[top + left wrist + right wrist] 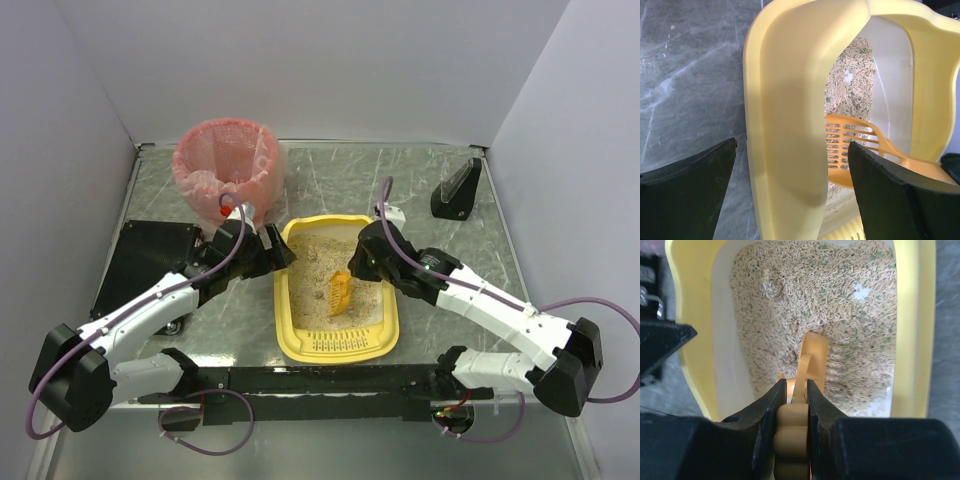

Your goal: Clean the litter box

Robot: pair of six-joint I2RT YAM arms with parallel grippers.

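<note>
The yellow litter box (335, 350) lies mid-table with its slotted lip toward the arms, and beige litter (815, 290) is spread over most of its floor. My right gripper (358, 262) is shut on the handle of the orange slotted scoop (340, 292), whose blade rests tilted in the litter. In the right wrist view the fingers (770, 405) clamp the ribbed handle of the scoop (812, 352). My left gripper (278, 250) is open and straddles the box's far left rim (785, 110), with a small gap on each side. The scoop (850, 145) shows inside the box.
A pink-lined round basket (225, 160) stands at the back left, just behind the left gripper. A black flat plate (145, 262) lies at the left edge. A black wedge-shaped stand (457, 190) sits at the back right. White walls enclose the table.
</note>
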